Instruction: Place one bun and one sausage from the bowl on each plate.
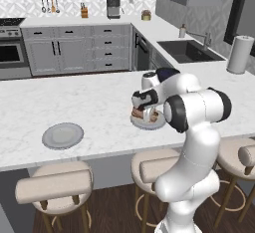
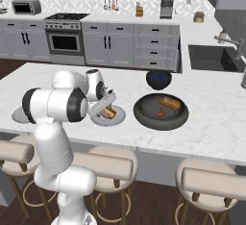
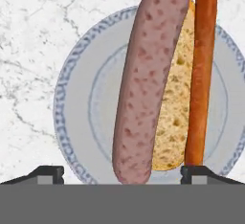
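Two plates (image 1: 62, 136), two buns (image 2: 170, 103), two sausages (image 3: 146, 84), one bowl (image 2: 161, 118).

plate (image 1: 158, 123): mostly behind arm, left base view | bun (image 3: 174, 122): sausage (image 3: 146, 84) covers its left part | plate (image 3: 76, 98): right rim cut off, hand view

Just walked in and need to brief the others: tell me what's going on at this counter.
The robot arm is serving hot dogs. Its gripper hangs open over the near plate, where a sausage lies against a bun. The second plate sits bare further along the counter. Another bun and sausage wait in the dark bowl beside the near plate.
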You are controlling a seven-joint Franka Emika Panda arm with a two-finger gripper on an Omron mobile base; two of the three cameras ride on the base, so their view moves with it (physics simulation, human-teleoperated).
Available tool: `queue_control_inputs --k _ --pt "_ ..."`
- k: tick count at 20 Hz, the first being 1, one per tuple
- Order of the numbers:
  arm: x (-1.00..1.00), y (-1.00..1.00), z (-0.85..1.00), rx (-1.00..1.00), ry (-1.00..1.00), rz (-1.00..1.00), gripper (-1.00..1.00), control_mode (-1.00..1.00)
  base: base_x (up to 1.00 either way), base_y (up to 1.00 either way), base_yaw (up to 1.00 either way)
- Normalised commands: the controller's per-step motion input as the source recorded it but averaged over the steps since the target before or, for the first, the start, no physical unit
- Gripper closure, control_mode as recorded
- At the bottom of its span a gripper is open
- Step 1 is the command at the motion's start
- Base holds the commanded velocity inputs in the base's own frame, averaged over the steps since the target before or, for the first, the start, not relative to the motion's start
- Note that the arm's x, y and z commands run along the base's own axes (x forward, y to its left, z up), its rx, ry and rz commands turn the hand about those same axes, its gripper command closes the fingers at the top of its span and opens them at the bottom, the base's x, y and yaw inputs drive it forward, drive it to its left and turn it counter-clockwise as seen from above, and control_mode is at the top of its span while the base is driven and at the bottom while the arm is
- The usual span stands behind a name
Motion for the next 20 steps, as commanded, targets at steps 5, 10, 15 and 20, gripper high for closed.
queue_control_inputs --k 5,10,15,20 --pt "-0.17 -0.05 0.67 0.0 0.0 0.01 -1.0 -1.0 0.0 0.0 0.0" --pt "0.01 -0.52 0.76 0.0 0.03 0.0 -1.0 -1.0 0.0 0.0 0.0" --pt "0.33 -0.82 0.51 0.0 0.15 -0.07 -1.0 -1.0 0.0 0.0 0.0" --pt "0.33 -0.98 0.11 0.0 0.17 -0.16 -1.0 -1.0 0.0 0.0 0.0"
